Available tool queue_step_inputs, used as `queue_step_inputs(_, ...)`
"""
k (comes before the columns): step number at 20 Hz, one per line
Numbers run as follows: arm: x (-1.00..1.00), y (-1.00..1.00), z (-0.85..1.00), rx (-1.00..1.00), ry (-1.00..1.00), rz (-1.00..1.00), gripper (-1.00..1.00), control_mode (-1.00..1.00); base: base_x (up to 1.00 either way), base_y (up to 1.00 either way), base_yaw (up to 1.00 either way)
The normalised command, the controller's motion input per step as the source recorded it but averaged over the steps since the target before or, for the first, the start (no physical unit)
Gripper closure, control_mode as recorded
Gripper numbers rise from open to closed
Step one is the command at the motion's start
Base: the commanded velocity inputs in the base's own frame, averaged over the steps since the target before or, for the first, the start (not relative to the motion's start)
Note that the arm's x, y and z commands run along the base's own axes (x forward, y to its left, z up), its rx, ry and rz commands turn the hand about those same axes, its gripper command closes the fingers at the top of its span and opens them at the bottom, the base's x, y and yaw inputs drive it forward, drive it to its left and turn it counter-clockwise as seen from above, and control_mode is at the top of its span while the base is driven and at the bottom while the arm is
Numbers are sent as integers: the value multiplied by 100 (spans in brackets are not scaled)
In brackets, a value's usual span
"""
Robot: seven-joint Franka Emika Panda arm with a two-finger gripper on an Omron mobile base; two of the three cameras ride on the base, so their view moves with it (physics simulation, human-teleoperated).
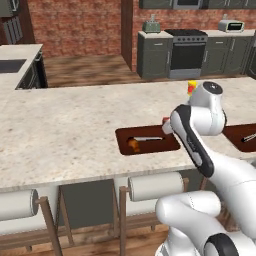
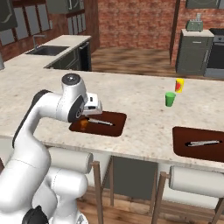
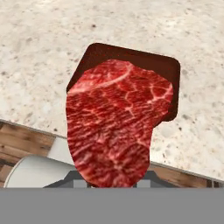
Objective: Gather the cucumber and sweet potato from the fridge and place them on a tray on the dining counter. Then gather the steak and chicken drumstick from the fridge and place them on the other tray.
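I see the steak [image 3: 116, 124], a flat marbled red slab, clamped between the fingers and hanging above a dark brown rounded tray [image 3: 168, 70] on the speckled stone dining counter [image 3: 39, 57], near its front edge.

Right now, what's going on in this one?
The white arm is carrying a raw steak in its gripper and holding it above a brown tray at the near edge of the dining counter. In the base views that tray already holds an orange item and a long pale one. A second tray with one long item sits further along, near a green cup.
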Motion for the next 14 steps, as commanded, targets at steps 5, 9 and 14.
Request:
queue_step_inputs(5,59,0,-45,0,19,0,100,-100,0,0,0)
queue_step_inputs(9,57,0,-68,0,16,0,100,-100,0,0,0)
queue_step_inputs(14,45,0,-65,0,5,0,100,-100,0,0,0)
